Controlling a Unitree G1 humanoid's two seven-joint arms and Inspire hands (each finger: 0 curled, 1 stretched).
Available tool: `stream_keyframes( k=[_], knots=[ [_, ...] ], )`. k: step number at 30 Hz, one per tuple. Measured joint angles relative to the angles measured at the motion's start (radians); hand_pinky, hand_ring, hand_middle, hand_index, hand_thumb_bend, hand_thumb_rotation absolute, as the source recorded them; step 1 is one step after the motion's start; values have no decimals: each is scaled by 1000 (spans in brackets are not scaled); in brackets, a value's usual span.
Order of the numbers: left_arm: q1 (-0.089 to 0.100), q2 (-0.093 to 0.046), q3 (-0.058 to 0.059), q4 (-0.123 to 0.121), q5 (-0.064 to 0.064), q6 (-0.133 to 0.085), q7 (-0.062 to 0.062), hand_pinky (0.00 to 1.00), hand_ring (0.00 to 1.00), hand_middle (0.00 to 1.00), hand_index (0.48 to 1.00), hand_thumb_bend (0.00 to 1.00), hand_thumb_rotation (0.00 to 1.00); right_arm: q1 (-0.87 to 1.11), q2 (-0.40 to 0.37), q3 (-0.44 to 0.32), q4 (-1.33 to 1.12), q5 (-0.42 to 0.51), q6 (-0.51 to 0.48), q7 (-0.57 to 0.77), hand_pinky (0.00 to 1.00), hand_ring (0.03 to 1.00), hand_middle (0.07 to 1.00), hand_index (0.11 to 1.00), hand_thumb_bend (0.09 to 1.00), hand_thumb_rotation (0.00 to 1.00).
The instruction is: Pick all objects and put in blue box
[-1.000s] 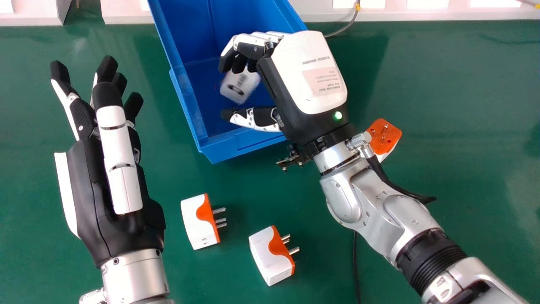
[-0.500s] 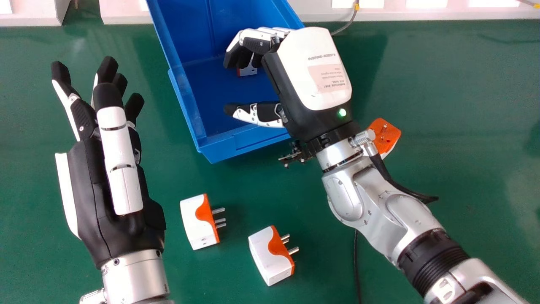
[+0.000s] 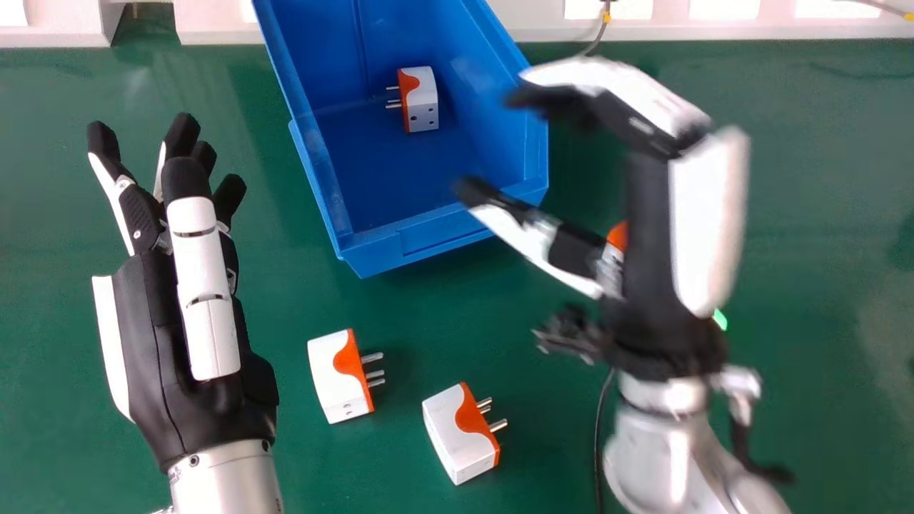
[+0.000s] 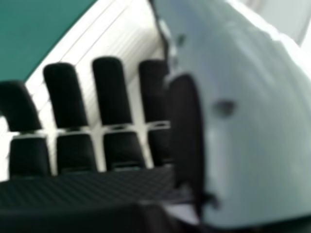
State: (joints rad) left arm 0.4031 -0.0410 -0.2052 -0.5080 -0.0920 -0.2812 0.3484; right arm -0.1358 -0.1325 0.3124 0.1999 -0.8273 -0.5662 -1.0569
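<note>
In the head view my right hand, blurred, is open and empty to the right of the blue box, its thumb over the box's near right corner. My right hand also shows in the right hand view with bent fingers. My left hand stands open at the left of the head view, holding nothing. A white and orange plug adapter sits inside the box. Two similar ones, an adapter and another adapter, lie on the table. A further orange adapter is mostly hidden behind my right hand.
The green table extends around the box. A white ledge runs along the table's far edge. A black cable lies beside my right arm, and a thin cable hangs at the far edge.
My right hand has let go of the adapter, left the box and swung right, uncovering the adapter inside and now covering much of the orange one. My left hand has shifted slightly down the view.
</note>
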Motion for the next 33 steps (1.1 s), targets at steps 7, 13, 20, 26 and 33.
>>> stream_keyframes(
  k=[7,13,20,26,33],
  knots=[
    [10,0,-6,-6,-9,3,-6,925,960,959,934,579,819,54,-29,-129,113,39,-1,-96,327,443,536,525,496,0],
    [11,0,-6,-12,-19,12,-6,926,958,953,930,583,816,60,-43,-161,200,74,62,-45,576,671,727,640,716,79],
    [8,0,-6,-12,-17,14,-3,921,951,944,929,584,817,22,-95,-157,283,135,101,187,751,861,931,913,964,250],
    [-20,1,1,-9,-15,15,0,906,943,931,917,590,801,-108,-143,-149,490,181,88,326,884,983,998,997,1000,401],
    [-48,-1,3,-10,-7,31,10,913,950,943,922,581,806,-249,-172,-113,702,187,98,374,950,1000,1000,1000,1000,501]
  ],
)
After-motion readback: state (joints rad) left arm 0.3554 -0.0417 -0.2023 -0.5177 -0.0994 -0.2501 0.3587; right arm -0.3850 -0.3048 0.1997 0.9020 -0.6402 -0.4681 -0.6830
